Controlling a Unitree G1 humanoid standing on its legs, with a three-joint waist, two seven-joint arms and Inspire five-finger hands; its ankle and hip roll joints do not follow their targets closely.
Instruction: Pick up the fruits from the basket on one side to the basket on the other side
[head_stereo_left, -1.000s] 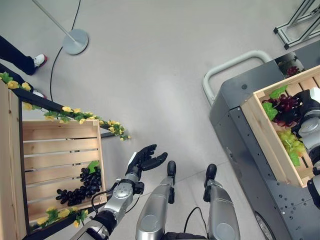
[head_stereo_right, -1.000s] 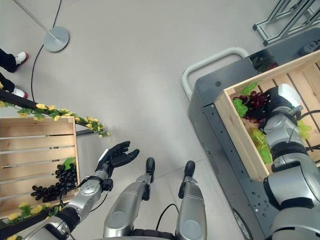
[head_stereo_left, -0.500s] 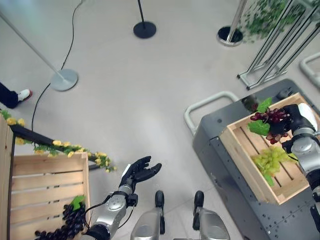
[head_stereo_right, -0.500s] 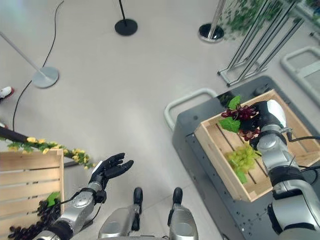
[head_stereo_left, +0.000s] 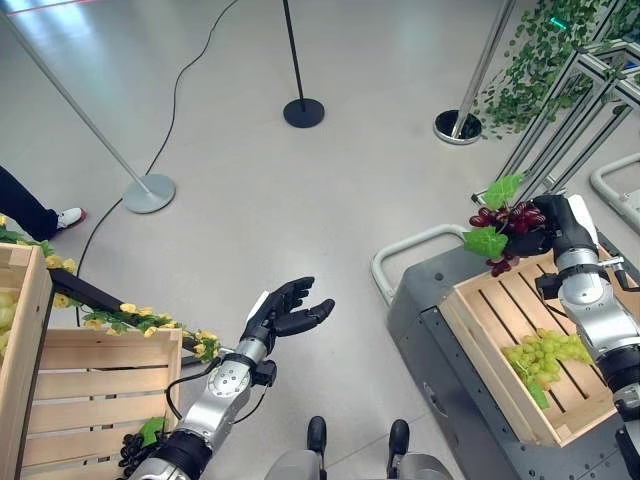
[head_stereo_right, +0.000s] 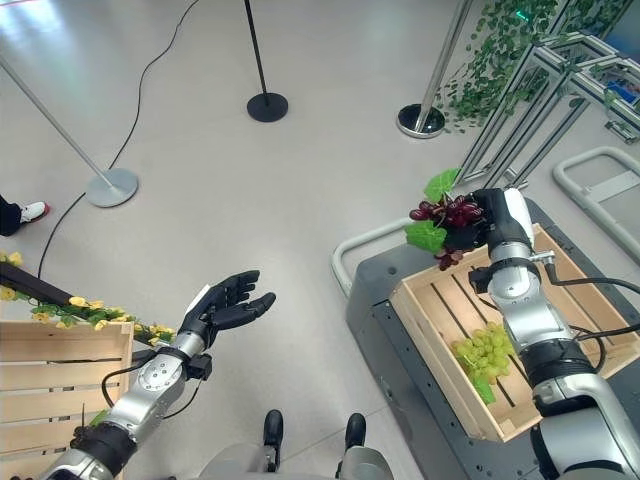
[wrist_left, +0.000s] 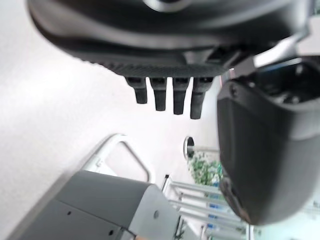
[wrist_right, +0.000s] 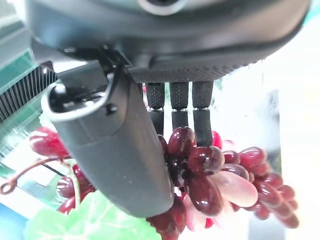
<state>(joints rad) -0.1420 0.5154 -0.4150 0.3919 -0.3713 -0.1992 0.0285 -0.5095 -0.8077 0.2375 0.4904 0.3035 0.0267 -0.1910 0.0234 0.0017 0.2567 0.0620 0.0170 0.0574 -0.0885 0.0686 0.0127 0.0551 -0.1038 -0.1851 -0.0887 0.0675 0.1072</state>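
Red grapes (head_stereo_left: 508, 219) clutched in right robot hand (head_stereo_left: 552, 217) above crate (head_stereo_left: 497, 343), left robot hand (head_stereo_left: 285, 312) open, empty.

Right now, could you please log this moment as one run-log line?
right hand: shut on red grapes, above crate | left hand: open | green grapes: in crate

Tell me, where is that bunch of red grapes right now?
The red grapes hang in the robot's right hand, on the right side of the head views, lifted above the far corner of the wooden crate holding green grapes.
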